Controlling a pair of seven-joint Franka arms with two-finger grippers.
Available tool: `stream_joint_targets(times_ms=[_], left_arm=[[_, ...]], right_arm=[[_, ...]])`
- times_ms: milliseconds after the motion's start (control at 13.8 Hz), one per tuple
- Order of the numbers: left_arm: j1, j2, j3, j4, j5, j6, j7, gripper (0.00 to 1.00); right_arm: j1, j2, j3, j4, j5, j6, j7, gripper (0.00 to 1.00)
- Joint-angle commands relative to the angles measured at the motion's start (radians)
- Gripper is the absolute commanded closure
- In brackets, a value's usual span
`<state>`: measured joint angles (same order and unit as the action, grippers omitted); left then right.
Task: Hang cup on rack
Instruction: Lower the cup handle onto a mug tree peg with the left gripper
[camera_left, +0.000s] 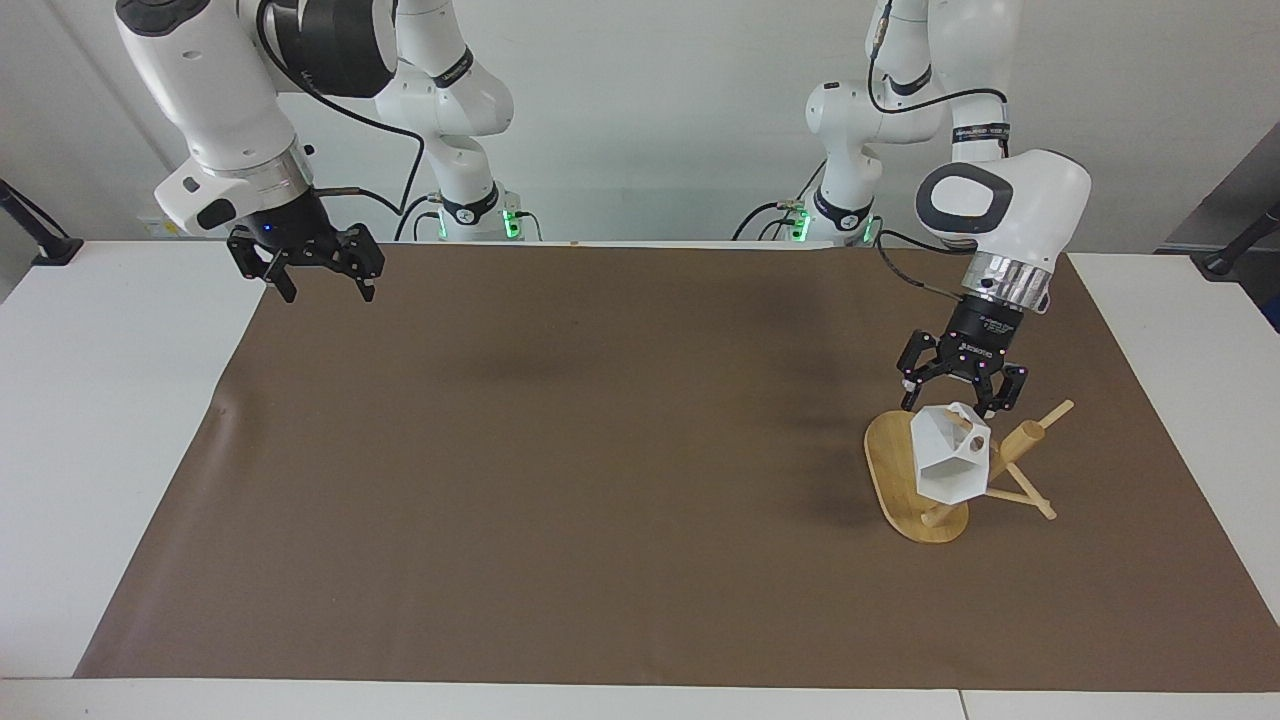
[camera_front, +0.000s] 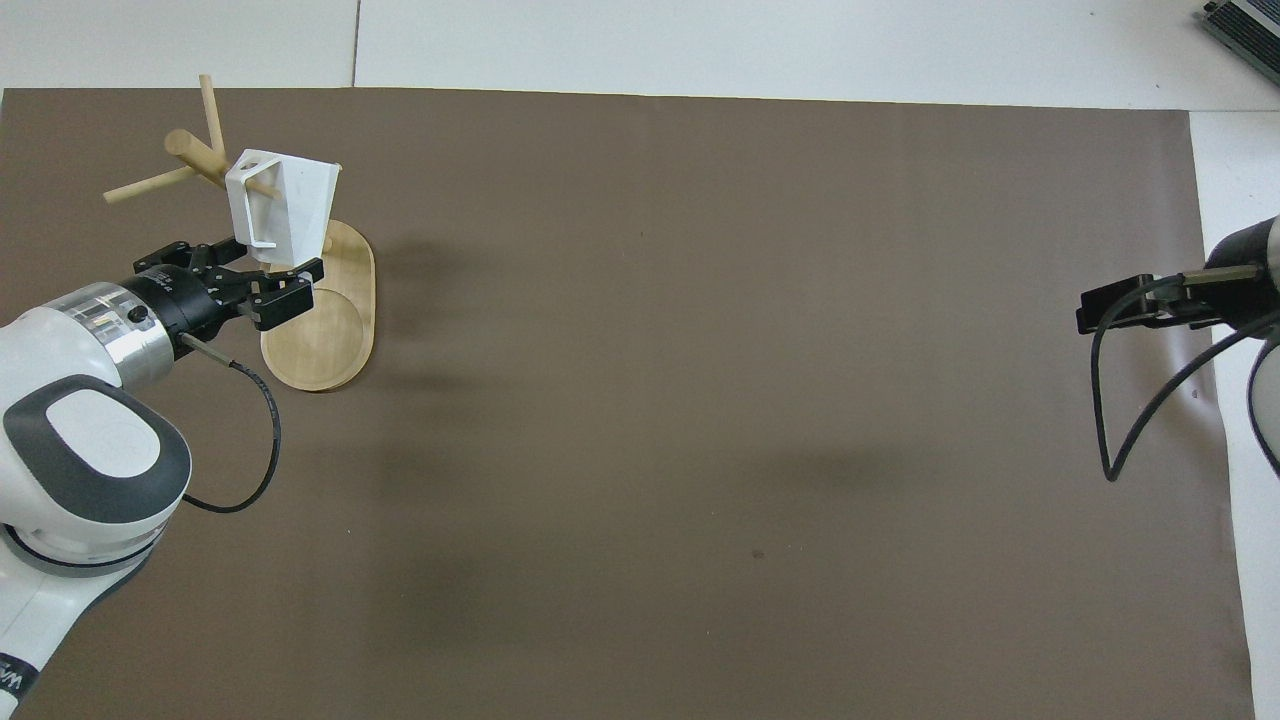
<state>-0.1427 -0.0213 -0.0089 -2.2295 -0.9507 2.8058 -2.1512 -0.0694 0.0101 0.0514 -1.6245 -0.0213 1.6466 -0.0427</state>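
The white faceted cup (camera_left: 947, 463) hangs by its handle on a thin peg of the bamboo rack (camera_left: 1012, 447), above the rack's oval base (camera_left: 888, 470) at the left arm's end of the table. My left gripper (camera_left: 957, 402) hovers just over the cup's closed bottom end, open, its fingers spread to either side and gripping nothing. From overhead the cup (camera_front: 287, 198) sits on the peg beside the post (camera_front: 195, 155), with the left gripper (camera_front: 268, 275) over the base (camera_front: 335, 335). My right gripper (camera_left: 322, 286) waits open in the air over the mat's edge at the right arm's end.
A brown mat (camera_left: 600, 470) covers most of the white table (camera_left: 110, 420). Two more rack pegs (camera_front: 150, 185) stick out away from the cup. Only the right gripper's (camera_front: 1110, 310) tip and cable show in the overhead view.
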Motion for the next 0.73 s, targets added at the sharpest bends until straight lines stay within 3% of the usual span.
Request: stream_joint_targets(times_ms=[0,218,435,653], left_arm=[[-0.002,0.006,0.007,0.01,0.012,-0.003,-0.013,0.0],[0.012,-0.014,0.021,0.017,0.108,-0.078,-0.013,0.0],[0.086,-0.029,0.021,0.092,0.274,-0.277,-0.016,0.0],[0.095,-0.06,0.024,0.154,0.475,-0.46,-0.021,0.0]], right_arm=[[-0.006,-0.018,0.002,-0.006,0.001,-0.008,0.011,0.0],[-0.006,-0.018,-0.005,-0.005,0.003,-0.01,0.011,0.0],[-0.006,-0.027,-0.005,-0.006,0.003,-0.01,0.011,0.0],[-0.006,-0.028,-0.005,-0.008,0.003,-0.01,0.011,0.0]])
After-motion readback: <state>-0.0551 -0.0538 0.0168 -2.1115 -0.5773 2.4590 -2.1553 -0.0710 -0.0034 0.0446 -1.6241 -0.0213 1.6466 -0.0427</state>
